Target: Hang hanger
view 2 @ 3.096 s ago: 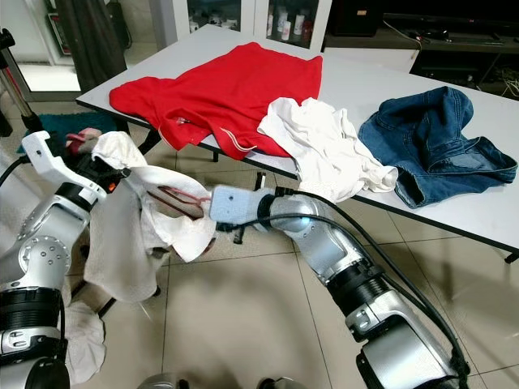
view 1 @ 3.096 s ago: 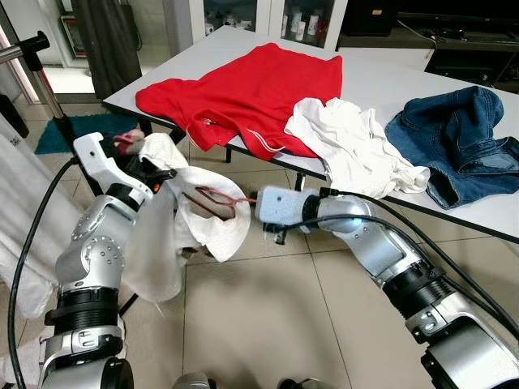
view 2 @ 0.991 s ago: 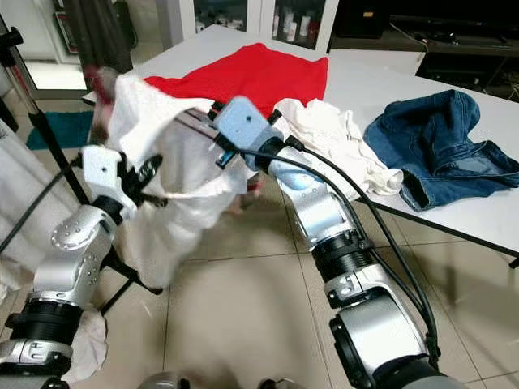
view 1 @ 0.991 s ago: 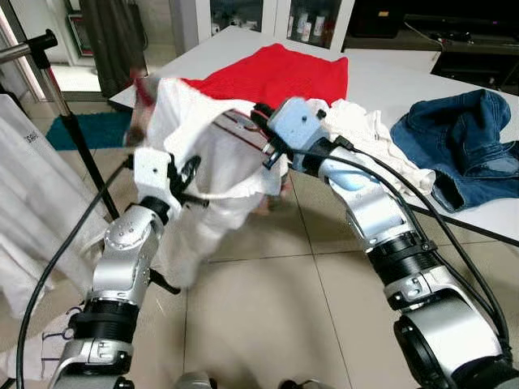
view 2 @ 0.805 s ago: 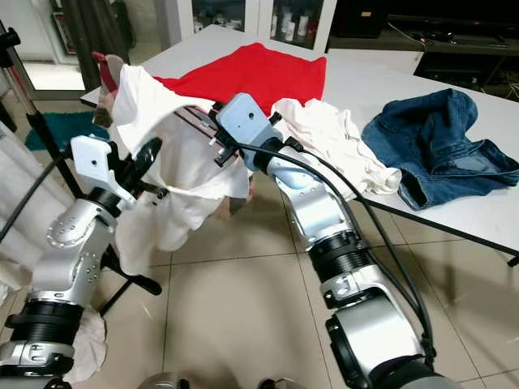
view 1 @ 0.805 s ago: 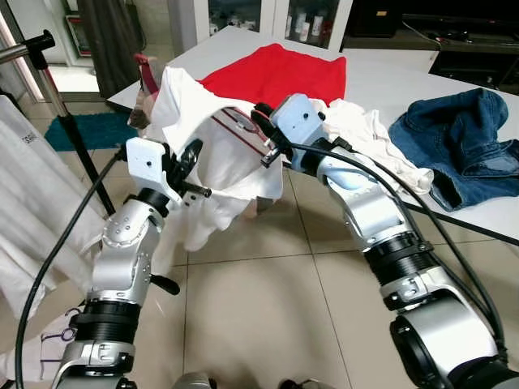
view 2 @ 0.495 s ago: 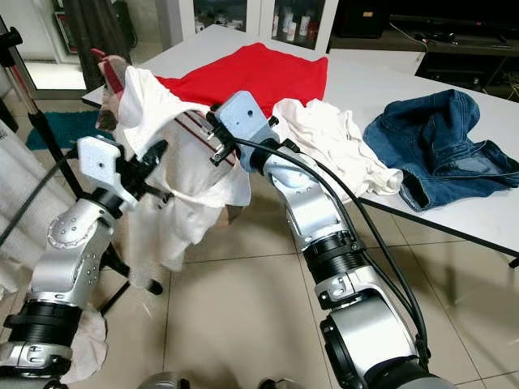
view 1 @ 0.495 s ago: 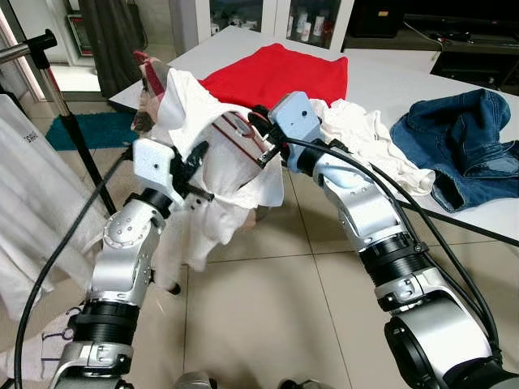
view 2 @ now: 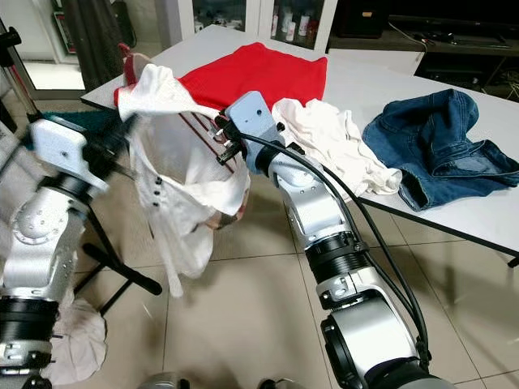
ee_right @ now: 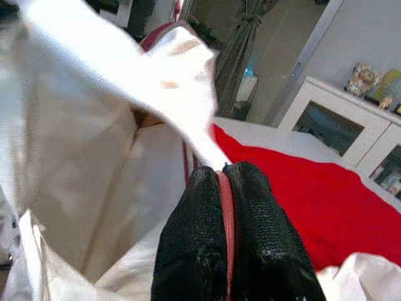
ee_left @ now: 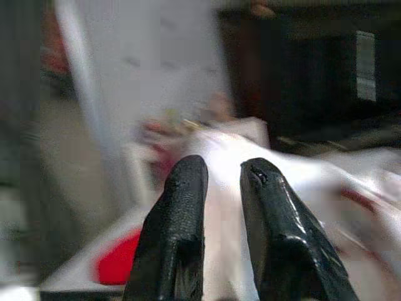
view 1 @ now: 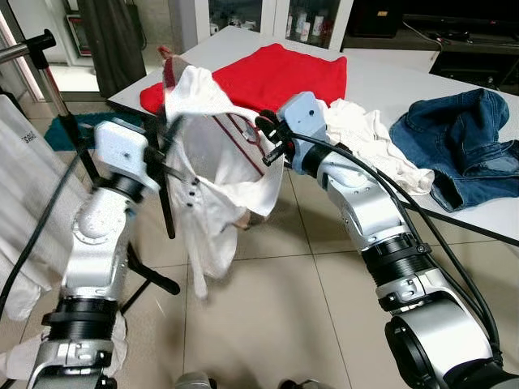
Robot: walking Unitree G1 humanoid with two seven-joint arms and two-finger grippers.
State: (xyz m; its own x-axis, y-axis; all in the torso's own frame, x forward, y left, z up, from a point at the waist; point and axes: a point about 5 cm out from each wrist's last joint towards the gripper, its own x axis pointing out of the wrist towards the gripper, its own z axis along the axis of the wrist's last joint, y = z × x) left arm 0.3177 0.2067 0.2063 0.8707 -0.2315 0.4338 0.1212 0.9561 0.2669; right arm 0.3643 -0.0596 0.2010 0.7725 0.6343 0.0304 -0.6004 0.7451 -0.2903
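A white shirt [view 1: 207, 162] on a dark red hanger [view 1: 247, 134] hangs in the air between my two arms, its hem swinging above the floor. The hanger sits within the shirt's opening. My right gripper [view 1: 270, 146] is shut on the hanger's thin red bar [ee_right: 224, 207]. My left gripper [view 1: 166, 134] is blurred at the shirt's left shoulder. In the left wrist view its fingers [ee_left: 182, 207] stand close together with white cloth between them.
A clothes rack with a silver rail [view 1: 40, 61] and black feet [view 1: 150, 271] stands at my left, with a white garment [view 1: 20, 186] hanging on it. The white table [view 1: 389, 73] ahead holds a red shirt [view 1: 268, 77], white clothing [view 1: 365, 142] and jeans [view 1: 458, 138].
My left arm has moved up a little, pulling the shirt's shoulder with it. The shirt now hangs longer and flatter. My right gripper has moved up.
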